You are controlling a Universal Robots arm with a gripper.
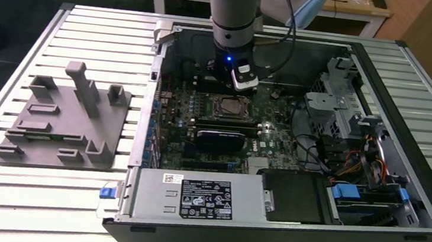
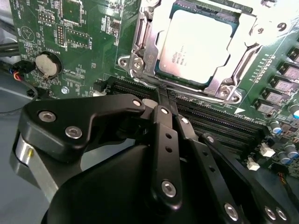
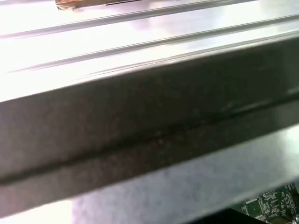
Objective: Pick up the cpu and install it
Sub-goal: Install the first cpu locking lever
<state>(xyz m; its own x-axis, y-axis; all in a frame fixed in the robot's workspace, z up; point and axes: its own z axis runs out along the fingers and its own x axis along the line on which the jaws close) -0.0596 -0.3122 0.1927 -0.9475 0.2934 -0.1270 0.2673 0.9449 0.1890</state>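
Grey fixture (image 1: 61,119) beside open computer case (image 1: 399,192).

I see a silvery-grey cpu (image 2: 194,44) on a green motherboard (image 2: 79,42), the black gripper (image 2: 161,100) low in the frame, and a plain grey fixture (image 1: 65,121) at left in the exterior view.

Slatted table (image 1: 49,200) — grey fixture (image 1: 61,121); open computer case (image 1: 284,234) (black)

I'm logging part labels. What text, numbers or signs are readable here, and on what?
On the cpu: dark print on its metal top, too small to read.
On the motherboard: white markings, too blurred to read.
On the power supply label: print and symbols, too small to read.
Nothing can be quoted reliably.
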